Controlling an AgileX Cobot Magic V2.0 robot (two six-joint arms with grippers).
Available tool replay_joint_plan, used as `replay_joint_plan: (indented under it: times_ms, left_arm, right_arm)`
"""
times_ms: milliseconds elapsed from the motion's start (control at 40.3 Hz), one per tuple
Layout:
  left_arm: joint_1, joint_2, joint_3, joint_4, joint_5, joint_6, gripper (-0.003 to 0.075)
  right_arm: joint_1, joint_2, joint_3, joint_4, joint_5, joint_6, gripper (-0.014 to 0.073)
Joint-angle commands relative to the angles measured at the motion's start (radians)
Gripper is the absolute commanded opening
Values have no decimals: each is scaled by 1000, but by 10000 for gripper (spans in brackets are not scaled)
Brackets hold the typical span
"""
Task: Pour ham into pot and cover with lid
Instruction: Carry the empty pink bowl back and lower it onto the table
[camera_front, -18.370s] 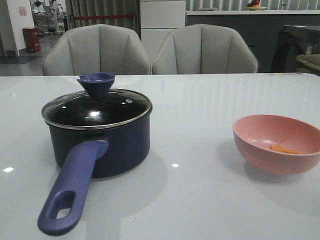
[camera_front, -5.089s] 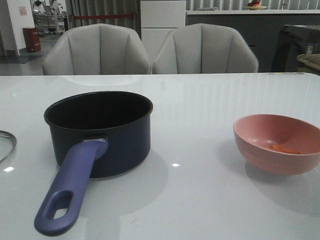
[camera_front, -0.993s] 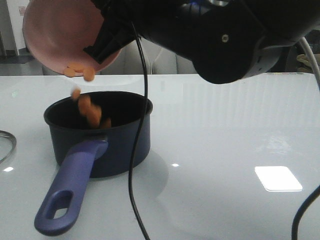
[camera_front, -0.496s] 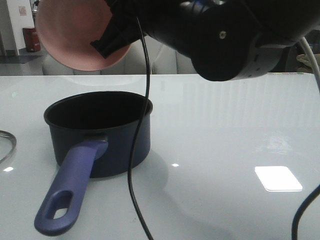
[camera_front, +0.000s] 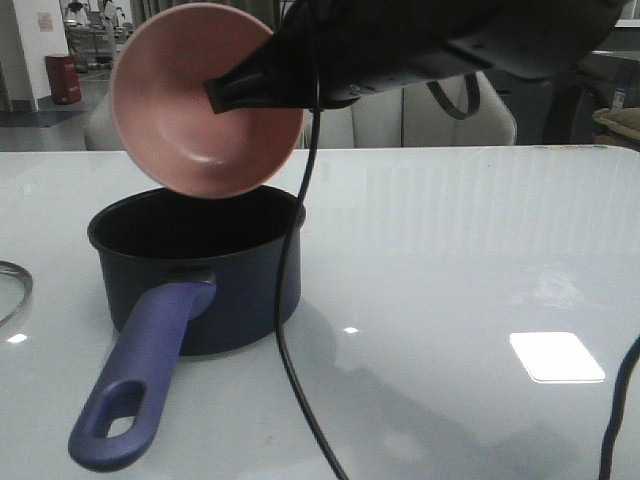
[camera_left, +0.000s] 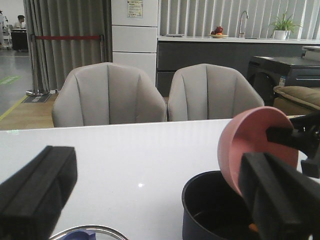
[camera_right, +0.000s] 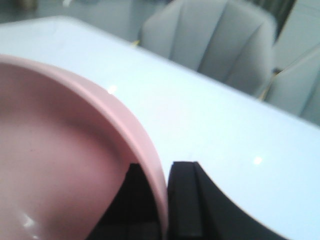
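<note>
On the white table (camera_front: 450, 250) stands the navy pot (camera_front: 200, 265), open, handle toward the camera. Tipped above its rim hangs the pink bowl (camera_front: 205, 100), showing no ham, pinched at its rim by the right gripper (camera_right: 159, 197). A sliver of orange in the pot (camera_left: 254, 228) looks like ham. The left gripper (camera_left: 150, 200) stands apart above the glass lid (camera_left: 87, 232). Carry the bowl well clear before lowering the lid level by its knob.

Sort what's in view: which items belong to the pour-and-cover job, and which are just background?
Job items: pot; pink bowl, tipped over the pot and clamped at its rim by the right gripper; lid, set beside the pot on the table; left gripper, open.

Background: two grey chairs; counter.
</note>
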Motion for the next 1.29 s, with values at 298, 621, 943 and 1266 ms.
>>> replay_joint_plan:
  times_ms: [298,621,943,1266]
  left_arm:
    - [-9,8,-29,-9,-79,-4,679]
    - [-9,8,-29,-9,-79,-4,679]
    - [-9,8,-29,-9,-79,-4,679]
    - [-9,8,-29,-9,-79,-4,679]
  right_arm:
    - [-183,-264,-80,124,433,-160,138]
    - [-416,-300,-81,124,827,-105,138]
    - [-523,-297,-81,-193,970,268,138]
    - [-598,-234,-81,-323,1121,510,138]
